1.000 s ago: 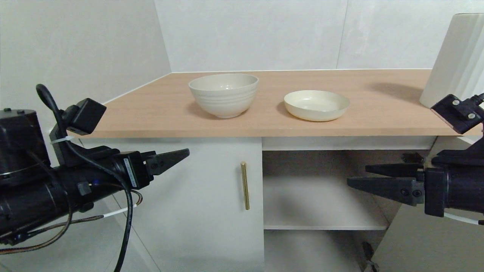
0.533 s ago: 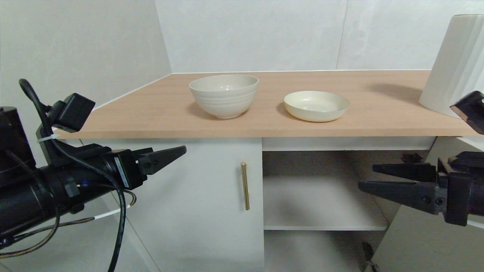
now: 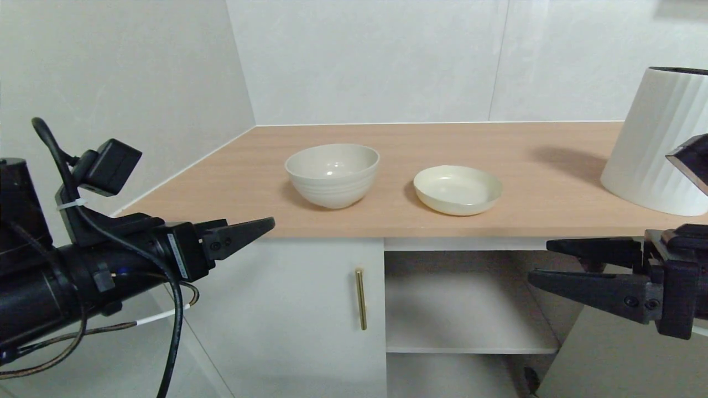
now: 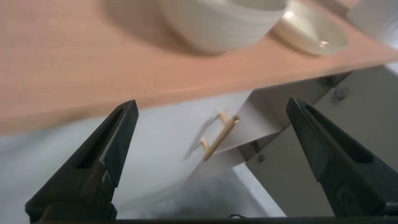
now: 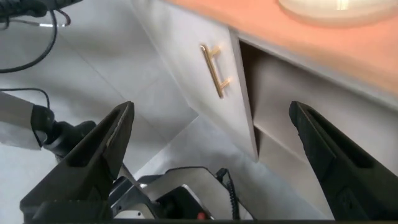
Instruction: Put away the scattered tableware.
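Your view lifts over the bench [image 3: 249, 182]: that's the camera moving, not the dishes. Bowl [image 3: 332, 176] and shallow dish [image 3: 458, 189] sit side by side on it. Left end effector [image 3: 265, 225] and right end effector [image 3: 539, 260] hang wide and empty below its edge, so no pick has started.

Kitchen: counter [image 3: 553, 213] w/ cabinet [image 3: 287, 309]

The left gripper [image 4: 211, 104] is seen with its fingers spread wide. Beyond them the wooden countertop [image 4: 74, 62] is caught, with the ribbed bowl [image 4: 217, 25] set just beside the shallow dish [image 4: 311, 31]. Under its edge, a brass handle [image 4: 217, 134] is seen on the white cabinet door [image 4: 155, 143].
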